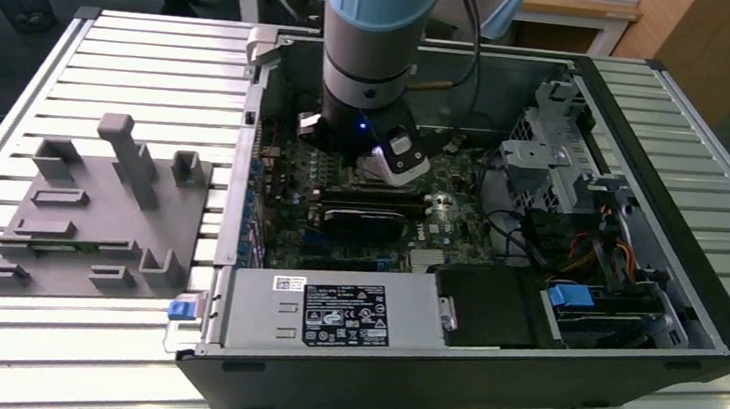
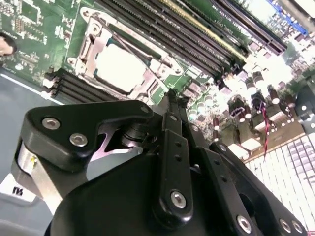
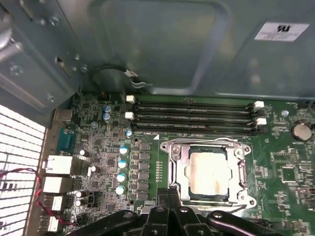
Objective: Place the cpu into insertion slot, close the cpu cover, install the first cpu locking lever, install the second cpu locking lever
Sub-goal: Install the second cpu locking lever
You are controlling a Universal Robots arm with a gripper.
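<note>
An open black computer case (image 1: 457, 364) lies on its side on a slatted metal table (image 1: 150, 73); on the exterior view's left sits a grey moulded fixture tray (image 1: 95, 219). The arm (image 1: 370, 34) reaches down into the case, over the far part of the green motherboard (image 3: 290, 172). The gripper (image 3: 170, 192) hangs just beside the insertion slot (image 3: 209, 173); in both wrist views its thin black fingers (image 2: 173, 105) meet tip to tip with nothing between them. The cpu (image 3: 208, 172) already lies flat in the socket, its dull tan metal top showing through the square window of the cpu cover (image 3: 206, 146), a thin silvery frame that appears to be folded down around it. Whether the locking levers are latched cannot be told. Four long dark memory slots (image 3: 197, 115) run just beyond the socket. Judgement: the chip is light, rigid and smooth, fragile on its underside, best gripped by opposite edges; the cover is springy sheet metal, best pushed at its free edge.
</note>
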